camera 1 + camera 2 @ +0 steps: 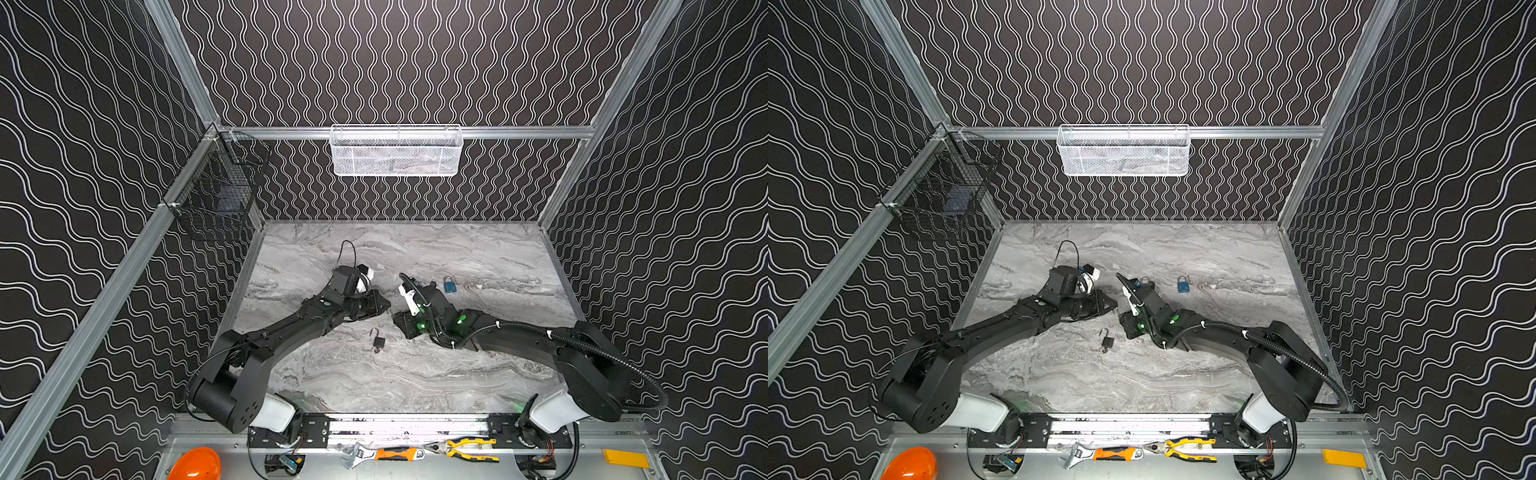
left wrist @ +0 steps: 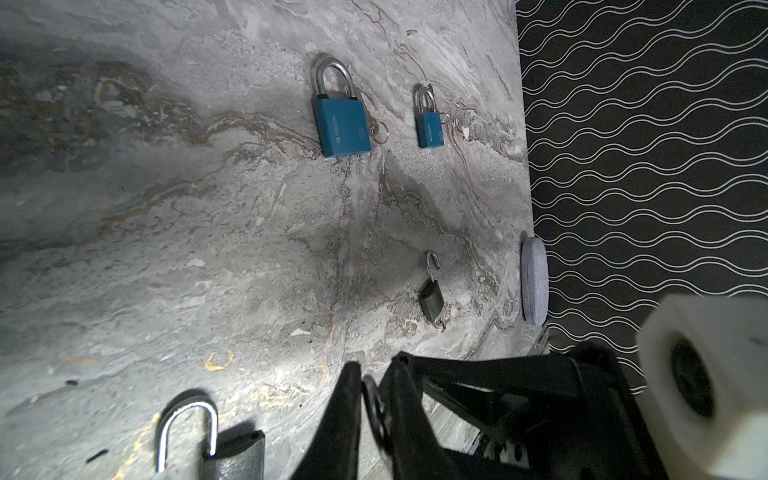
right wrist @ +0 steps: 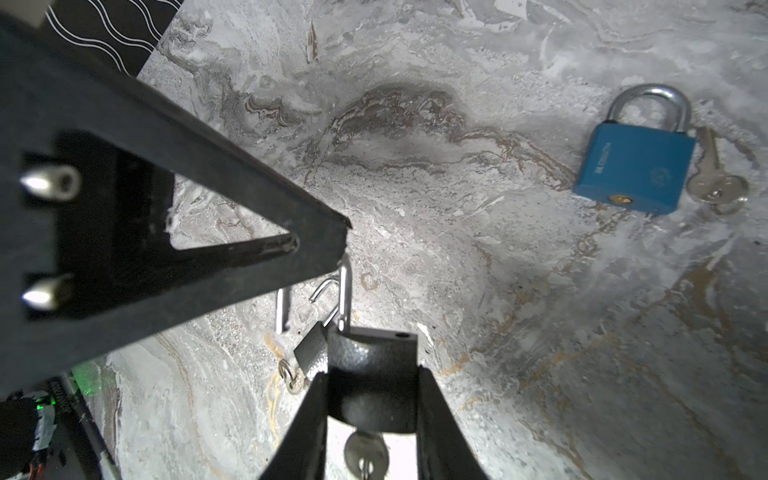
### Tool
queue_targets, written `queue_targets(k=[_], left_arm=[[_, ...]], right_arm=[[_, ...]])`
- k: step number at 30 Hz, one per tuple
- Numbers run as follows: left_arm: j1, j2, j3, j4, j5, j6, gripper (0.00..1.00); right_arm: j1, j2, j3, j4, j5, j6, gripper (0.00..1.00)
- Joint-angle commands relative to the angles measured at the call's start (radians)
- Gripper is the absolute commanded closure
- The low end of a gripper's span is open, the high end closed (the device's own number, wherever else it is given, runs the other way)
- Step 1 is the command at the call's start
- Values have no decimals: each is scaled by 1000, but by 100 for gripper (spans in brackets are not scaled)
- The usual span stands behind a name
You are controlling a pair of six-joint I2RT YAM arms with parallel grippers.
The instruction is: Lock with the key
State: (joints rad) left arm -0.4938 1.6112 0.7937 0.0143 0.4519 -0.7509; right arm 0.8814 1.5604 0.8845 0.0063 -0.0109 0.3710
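My right gripper [image 3: 372, 374] is shut on the body of a dark grey padlock [image 3: 374, 353]. Its shackle [image 3: 345, 291] stands open and points away from the palm. The key [image 3: 365, 455] sits in the lock's underside, between the fingers. In the left wrist view another padlock [image 2: 232, 455] lies beside my left gripper [image 2: 376, 365]. The left jaws are almost together, with the held lock's shackle [image 2: 374, 411] pinched between them. The left gripper's fingertip [image 3: 338, 232] hides the top of the shackle. In both top views the two grippers [image 1: 384, 305] [image 1: 398, 322] meet mid-table and hide the held lock.
A small dark padlock [image 1: 378, 341] with an open shackle and a key ring lies on the marble table. A large blue padlock [image 3: 636, 166] with a key [image 3: 715, 183] and a smaller blue one [image 2: 430, 129] lie further back. Wire baskets [image 1: 397, 151] [image 1: 216, 195] hang on the walls.
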Motion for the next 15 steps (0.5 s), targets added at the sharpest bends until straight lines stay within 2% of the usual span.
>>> queue_targets(k=[1,10,15], left_arm=[[-1,10,11,1,1,28,87],[-1,13,22,-18,-9,40,99],[-2,11,25,-19,-10,34,100]], right_arm=[[1,-10,-2,40,3,-2,85],[1,-26,-7,38,8,2,83],[1,-41,-14,34,23,13,70]])
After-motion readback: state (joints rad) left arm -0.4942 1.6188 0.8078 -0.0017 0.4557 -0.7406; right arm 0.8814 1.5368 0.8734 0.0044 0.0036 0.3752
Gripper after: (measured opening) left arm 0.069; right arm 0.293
